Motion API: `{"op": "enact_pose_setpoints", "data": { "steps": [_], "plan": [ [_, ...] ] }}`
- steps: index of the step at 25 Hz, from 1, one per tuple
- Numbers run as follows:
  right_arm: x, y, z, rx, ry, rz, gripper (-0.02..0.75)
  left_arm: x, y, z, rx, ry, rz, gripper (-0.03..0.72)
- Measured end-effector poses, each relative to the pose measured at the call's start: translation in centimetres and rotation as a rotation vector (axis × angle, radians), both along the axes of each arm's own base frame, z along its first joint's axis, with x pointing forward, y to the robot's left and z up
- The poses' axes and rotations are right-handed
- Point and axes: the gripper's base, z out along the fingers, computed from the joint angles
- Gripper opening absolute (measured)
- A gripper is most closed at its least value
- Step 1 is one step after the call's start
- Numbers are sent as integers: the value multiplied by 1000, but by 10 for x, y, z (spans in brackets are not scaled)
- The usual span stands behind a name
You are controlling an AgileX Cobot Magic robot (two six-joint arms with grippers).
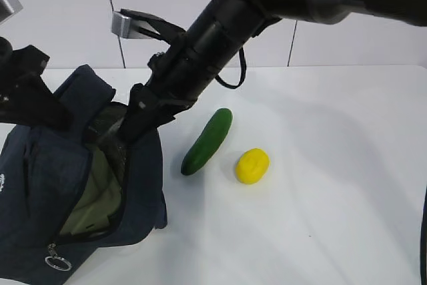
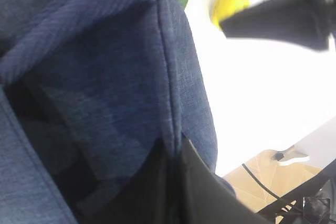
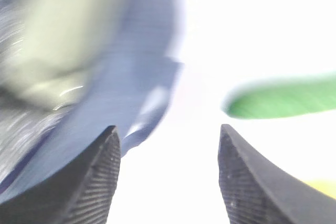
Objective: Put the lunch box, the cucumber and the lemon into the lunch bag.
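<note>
In the exterior view the lunch bag (image 1: 80, 185) stands open at the left of the bench (image 1: 333, 198), and the pale green lid of the lunch box (image 1: 97, 195) shows inside. The right gripper (image 1: 130, 125) is at the bag's rim. The cucumber (image 1: 207, 141) and the lemon (image 1: 252, 165) lie just beside each other, outside the bag.

In the left wrist view navy fabric fills most of the picture; the left jaws are closed, probably pinching the bag open.

In the right wrist view the jaws stand open and empty. I judge the cucumber comes next: move over it, descend, close.
</note>
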Motion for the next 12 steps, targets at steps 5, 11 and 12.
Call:
{"op": "enact_pose_setpoints", "data": {
  "steps": [5, 11, 12],
  "plan": [
    [11, -14, 5, -207, 9, -199, 450, 0, 0, 0, 6, -2, -3, -6],
    [22, -22, 3, -297, 72, -540, 450, 0, 0, 0, 9, -7, -11, -6],
    [25, -22, 3, -286, 72, -589, 450, 0, 0, 0, 10, -9, -14, -6]
  ]
}}
